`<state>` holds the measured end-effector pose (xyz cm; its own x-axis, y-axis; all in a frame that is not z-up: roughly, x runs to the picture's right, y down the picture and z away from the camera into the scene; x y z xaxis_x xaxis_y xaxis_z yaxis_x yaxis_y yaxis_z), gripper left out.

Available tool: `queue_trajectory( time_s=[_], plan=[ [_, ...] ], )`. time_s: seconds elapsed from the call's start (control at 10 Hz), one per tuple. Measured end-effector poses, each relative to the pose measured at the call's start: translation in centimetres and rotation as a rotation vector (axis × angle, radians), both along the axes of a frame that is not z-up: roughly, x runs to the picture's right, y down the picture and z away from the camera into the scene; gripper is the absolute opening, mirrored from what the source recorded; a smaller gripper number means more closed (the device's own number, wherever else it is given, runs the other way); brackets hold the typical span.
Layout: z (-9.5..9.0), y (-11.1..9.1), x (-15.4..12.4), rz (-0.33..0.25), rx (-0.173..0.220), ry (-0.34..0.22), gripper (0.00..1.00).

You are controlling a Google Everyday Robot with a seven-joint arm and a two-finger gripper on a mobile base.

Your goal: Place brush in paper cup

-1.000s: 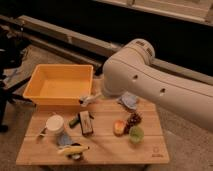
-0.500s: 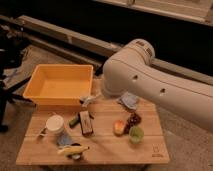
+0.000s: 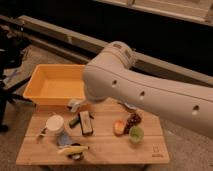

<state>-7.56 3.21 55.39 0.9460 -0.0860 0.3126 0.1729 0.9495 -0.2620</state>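
Hand hangs high by the front wall of the yellow plastic bin, over the back of the wooden desk; whether it's open or closed, can't tell. Slim white-handled brush lies on desk's left part, just left of the small white paper cup. Black rectangular block w/ pale stripe sits right of cup. Small green cup well apart, right side.
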Motion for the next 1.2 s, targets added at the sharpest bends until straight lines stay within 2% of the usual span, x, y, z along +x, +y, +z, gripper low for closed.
queue_trajectory(
  time_s=[0.4, 1.2],
  plan=[
    [0.1, 1.9, -3.8, -0.107, -0.007, -0.04, 0.0],
    [1.3, 4.1, -9.5, -0.218, -0.038, -0.097, 0.0]
  ],
)
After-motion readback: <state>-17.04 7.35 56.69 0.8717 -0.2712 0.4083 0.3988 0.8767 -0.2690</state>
